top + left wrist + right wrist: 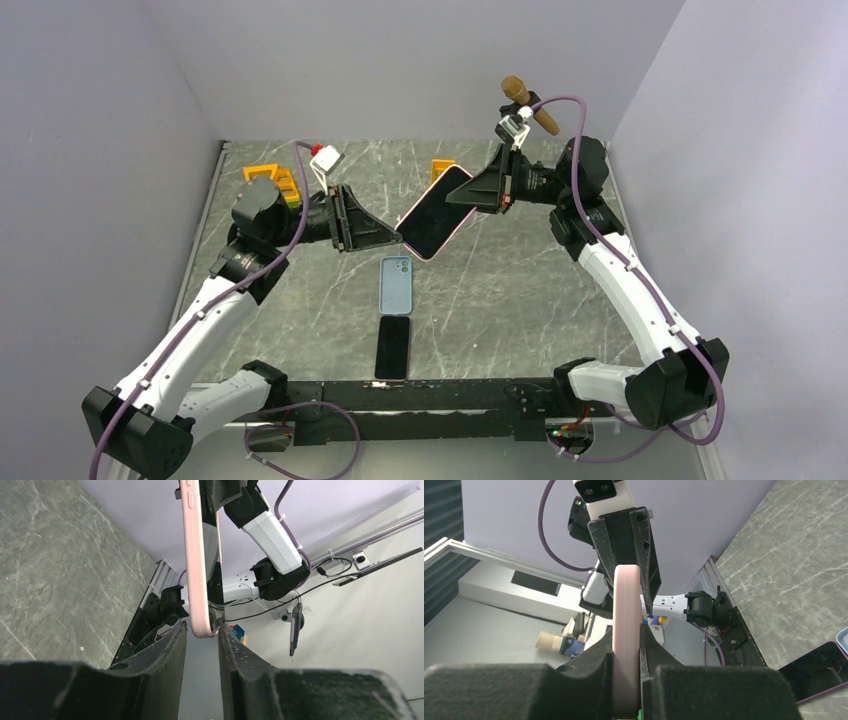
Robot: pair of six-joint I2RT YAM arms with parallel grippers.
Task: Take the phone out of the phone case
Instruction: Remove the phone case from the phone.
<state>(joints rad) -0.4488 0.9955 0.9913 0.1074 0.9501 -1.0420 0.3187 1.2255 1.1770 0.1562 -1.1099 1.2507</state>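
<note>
- your phone [432, 215] is sitting in the pink phone case [195, 555], up in the air off the table [520, 290], just beyond the far end of the light blue case [395, 285], with the dark screen tilted up toward the top camera
- your right gripper [626, 647] is clamped on the end of the pink phone case that points away from the light blue case; in the right wrist view the pink edge is wedged between both pads with no gap showing
- your left gripper [202, 630] is at the opposite end, the one nearest the light blue case; only the rounded corner sits between the fingertips, and the tips are still closing, so it's not pinched yet
- phones, counted: two, the cased one in the air plus a bare dark phone [393, 347] lying flat right at the near end of the light blue case (can't tell if they touch)
- cases: two, the pink one with the phone in it and the light blue one lying flat with nothing in it, camera cut-out at its far end
- orange bits: two, an orange block [272, 180] well off to the far left of the light blue case and a second orange block [443, 170] farther beyond it, behind the held phone
</note>
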